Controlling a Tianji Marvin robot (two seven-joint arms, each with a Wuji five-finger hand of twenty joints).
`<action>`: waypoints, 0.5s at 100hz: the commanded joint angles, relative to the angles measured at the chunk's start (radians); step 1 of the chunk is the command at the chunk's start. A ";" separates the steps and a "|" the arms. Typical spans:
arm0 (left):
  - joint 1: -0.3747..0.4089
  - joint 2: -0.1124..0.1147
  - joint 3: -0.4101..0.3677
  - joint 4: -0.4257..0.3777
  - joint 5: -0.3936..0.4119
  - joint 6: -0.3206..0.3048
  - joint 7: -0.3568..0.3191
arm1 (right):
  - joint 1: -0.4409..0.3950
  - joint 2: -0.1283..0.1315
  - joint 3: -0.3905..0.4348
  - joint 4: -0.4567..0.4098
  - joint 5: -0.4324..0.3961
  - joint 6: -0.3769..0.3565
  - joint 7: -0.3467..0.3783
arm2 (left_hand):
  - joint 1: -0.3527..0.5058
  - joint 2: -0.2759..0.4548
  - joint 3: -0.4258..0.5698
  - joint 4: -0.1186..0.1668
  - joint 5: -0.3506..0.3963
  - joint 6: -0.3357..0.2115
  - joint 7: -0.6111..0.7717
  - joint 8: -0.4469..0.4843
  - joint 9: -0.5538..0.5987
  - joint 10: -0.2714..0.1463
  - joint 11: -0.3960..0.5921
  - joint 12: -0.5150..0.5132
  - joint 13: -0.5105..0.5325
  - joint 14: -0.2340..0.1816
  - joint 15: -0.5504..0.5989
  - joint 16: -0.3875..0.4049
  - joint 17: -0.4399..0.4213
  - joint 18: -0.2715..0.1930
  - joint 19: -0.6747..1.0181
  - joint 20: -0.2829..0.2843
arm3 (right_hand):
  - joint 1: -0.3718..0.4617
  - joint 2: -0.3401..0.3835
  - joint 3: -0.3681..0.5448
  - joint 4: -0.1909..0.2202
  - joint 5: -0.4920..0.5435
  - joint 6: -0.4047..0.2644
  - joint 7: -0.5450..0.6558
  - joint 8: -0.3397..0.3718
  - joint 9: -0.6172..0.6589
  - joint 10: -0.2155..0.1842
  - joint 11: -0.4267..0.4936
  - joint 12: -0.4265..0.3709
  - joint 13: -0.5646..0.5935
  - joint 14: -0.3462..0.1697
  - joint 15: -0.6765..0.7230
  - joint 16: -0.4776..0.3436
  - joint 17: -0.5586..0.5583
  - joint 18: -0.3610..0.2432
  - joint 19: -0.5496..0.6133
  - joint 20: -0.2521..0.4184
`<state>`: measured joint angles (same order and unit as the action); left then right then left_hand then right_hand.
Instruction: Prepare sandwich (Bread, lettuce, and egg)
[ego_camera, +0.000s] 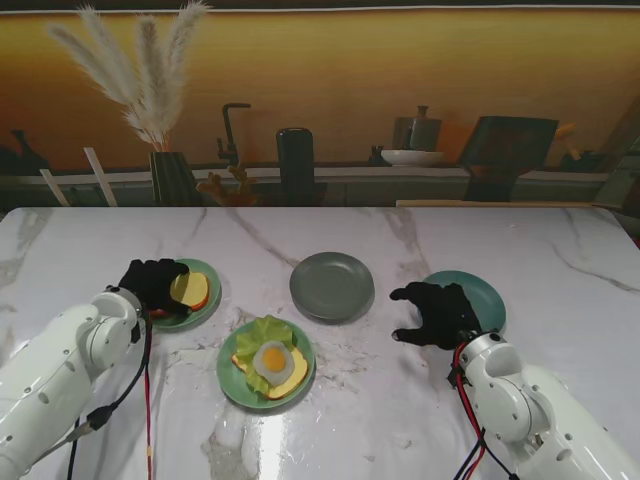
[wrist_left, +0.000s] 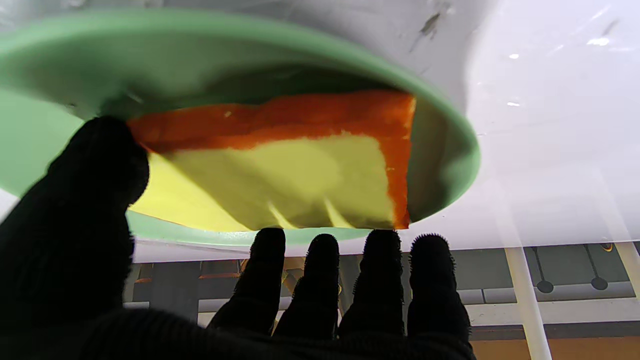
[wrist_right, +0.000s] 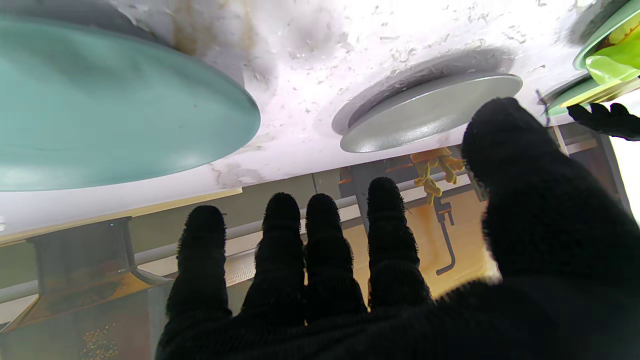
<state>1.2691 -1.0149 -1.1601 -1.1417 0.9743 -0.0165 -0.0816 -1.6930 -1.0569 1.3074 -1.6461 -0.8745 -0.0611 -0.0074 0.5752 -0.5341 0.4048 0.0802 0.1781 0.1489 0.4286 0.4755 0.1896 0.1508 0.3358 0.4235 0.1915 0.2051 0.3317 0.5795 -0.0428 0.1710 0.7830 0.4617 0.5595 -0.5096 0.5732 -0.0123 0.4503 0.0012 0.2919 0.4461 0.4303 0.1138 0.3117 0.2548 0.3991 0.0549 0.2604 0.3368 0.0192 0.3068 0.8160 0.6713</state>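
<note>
A bread slice with an orange crust lies on a light green plate at the left. My left hand is closed on this bread slice: the thumb touches one corner and the fingertips press its opposite edge, tilting it in the plate. Nearer to me, a second green plate carries bread, lettuce and a fried egg. My right hand hovers open and empty at the teal plate, fingers spread.
An empty grey plate sits at the table's middle, also in the right wrist view as grey plate beside the teal plate. Behind the table's far edge stand a vase of pampas grass, a faucet and a dark cylinder.
</note>
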 joint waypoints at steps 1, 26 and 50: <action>0.005 -0.005 0.017 0.043 0.001 0.023 -0.001 | -0.006 -0.014 -0.005 -0.003 0.005 0.003 0.008 | 0.127 -0.024 0.167 0.053 -0.011 0.038 0.074 0.065 0.006 -0.004 0.054 0.041 0.029 -0.011 0.055 0.053 0.008 0.011 0.074 0.060 | -0.003 0.023 -0.015 -0.016 0.001 -0.003 -0.012 -0.006 0.016 0.005 0.009 0.013 0.024 -0.002 0.002 0.009 -0.024 0.027 -0.005 0.006; -0.005 -0.004 0.055 0.060 0.010 0.066 0.001 | -0.003 -0.014 -0.012 0.001 0.012 0.013 0.015 | 0.173 -0.062 0.282 0.077 -0.043 0.029 0.245 0.229 0.037 -0.025 0.203 0.162 0.069 -0.009 0.261 0.226 0.060 0.003 0.217 0.283 | 0.004 0.019 -0.018 -0.015 0.001 -0.002 -0.012 -0.005 0.016 0.006 0.007 0.014 0.024 -0.003 0.002 0.010 -0.024 0.027 -0.007 0.007; -0.012 -0.007 0.079 0.080 0.004 0.097 0.018 | -0.001 -0.014 -0.023 0.005 0.024 0.026 0.023 | 0.228 -0.096 0.364 0.080 -0.042 0.018 0.371 0.327 0.086 -0.060 0.353 0.286 0.108 -0.021 0.453 0.359 0.113 -0.015 0.334 0.384 | 0.004 0.014 -0.019 -0.015 0.003 0.001 -0.012 -0.005 0.017 0.005 0.006 0.014 0.025 -0.003 0.000 0.010 -0.026 0.028 -0.008 0.008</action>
<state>1.2320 -1.0184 -1.0976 -1.1220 0.9654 0.0630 -0.0525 -1.6914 -1.0551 1.2927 -1.6434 -0.8540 -0.0382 0.0106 0.5408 -0.6318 0.5404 0.0525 0.1543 0.1771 0.7082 0.7396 0.2527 0.1112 0.6458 0.6685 0.2549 0.2115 0.6792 0.8754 0.0554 0.1673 1.0759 0.8111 0.5599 -0.4992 0.5719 -0.0123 0.4503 0.0013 0.2919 0.4461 0.4303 0.1138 0.3117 0.2549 0.3992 0.0549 0.2614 0.3377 0.0162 0.3074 0.8160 0.6713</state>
